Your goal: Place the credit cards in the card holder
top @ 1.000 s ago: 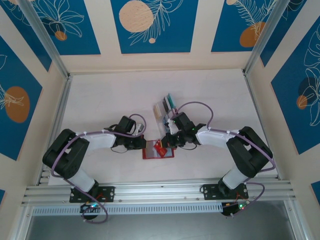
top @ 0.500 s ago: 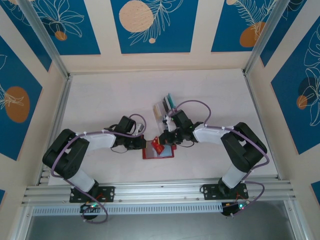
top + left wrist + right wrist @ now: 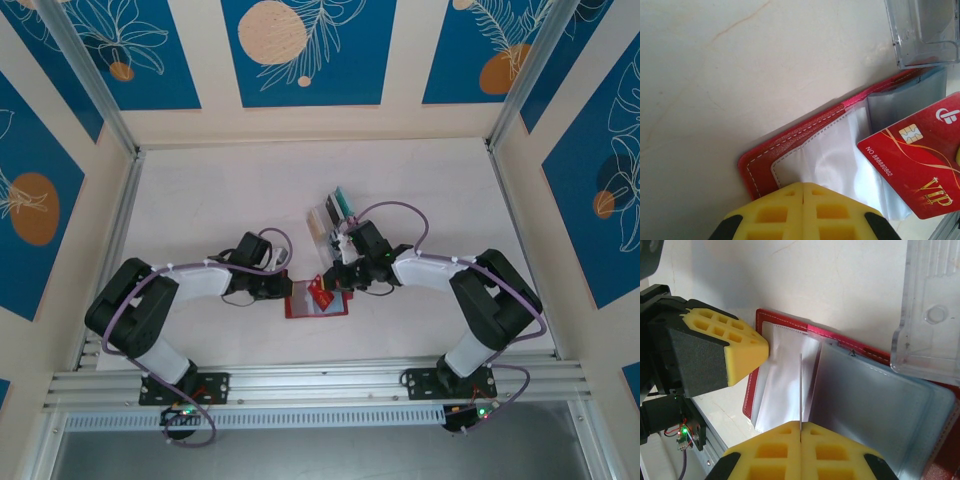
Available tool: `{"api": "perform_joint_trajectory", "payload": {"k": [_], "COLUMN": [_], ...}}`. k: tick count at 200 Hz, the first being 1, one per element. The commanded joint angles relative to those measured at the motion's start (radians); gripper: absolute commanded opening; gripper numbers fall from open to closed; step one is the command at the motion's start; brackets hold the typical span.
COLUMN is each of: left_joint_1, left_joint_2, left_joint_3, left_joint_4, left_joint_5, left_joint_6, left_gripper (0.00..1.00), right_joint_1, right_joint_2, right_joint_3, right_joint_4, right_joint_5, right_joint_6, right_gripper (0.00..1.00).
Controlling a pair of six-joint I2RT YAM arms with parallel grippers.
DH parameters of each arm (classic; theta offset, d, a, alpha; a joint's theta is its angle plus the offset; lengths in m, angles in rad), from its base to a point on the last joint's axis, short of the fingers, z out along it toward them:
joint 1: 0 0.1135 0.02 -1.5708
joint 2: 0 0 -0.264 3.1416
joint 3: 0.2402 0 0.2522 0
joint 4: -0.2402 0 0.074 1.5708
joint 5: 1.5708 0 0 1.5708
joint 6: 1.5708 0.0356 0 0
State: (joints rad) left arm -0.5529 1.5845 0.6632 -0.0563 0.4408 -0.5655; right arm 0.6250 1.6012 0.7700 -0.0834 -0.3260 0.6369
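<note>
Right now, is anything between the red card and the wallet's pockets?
Nothing visible. The red card is right over the open card holder; the clear rack stands off to the side.

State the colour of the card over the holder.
The card is red with gold lettering; left wrist view shows it best.

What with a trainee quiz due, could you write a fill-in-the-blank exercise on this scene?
The right gripper is shut on a red plastic card printed with the letters ____.
The red stitched folding card holder lies ____, its clear inner sleeves showing.
The left gripper, at the holder's left side, has its jaws ____.
Missing words: VIP; open; shut.
</note>
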Motion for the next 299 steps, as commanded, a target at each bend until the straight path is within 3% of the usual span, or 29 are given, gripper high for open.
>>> {"api": "perform_joint_trajectory", "payload": {"k": [1,196,299], "left_joint_1": [-0.004,-0.004,-0.004], "left_joint_2": [0.002,-0.002,0.001], "left_joint_3": [-0.034,-0.032,-0.041], "left_joint_4": [-0.078,-0.091,-0.080], "left_joint_5": [-0.062,-0.070,-0.066], "left_joint_6": [0.018,0.024,0.017], "left_gripper": [0.03,0.03,0.03], "right_joint_1": [-0.009,-0.010,0.018], "right_joint_2": [0.011,0.001,0.072], "right_joint_3": [-0.033,-0.006,0.054], "right_joint_4": [-0.087,-0.196,-0.204], "right_joint_5": [-0.013,0.083,0.044], "right_joint_6": [0.033,0.024,0.033], "right_gripper": [0.00,0.00,0.00]}}
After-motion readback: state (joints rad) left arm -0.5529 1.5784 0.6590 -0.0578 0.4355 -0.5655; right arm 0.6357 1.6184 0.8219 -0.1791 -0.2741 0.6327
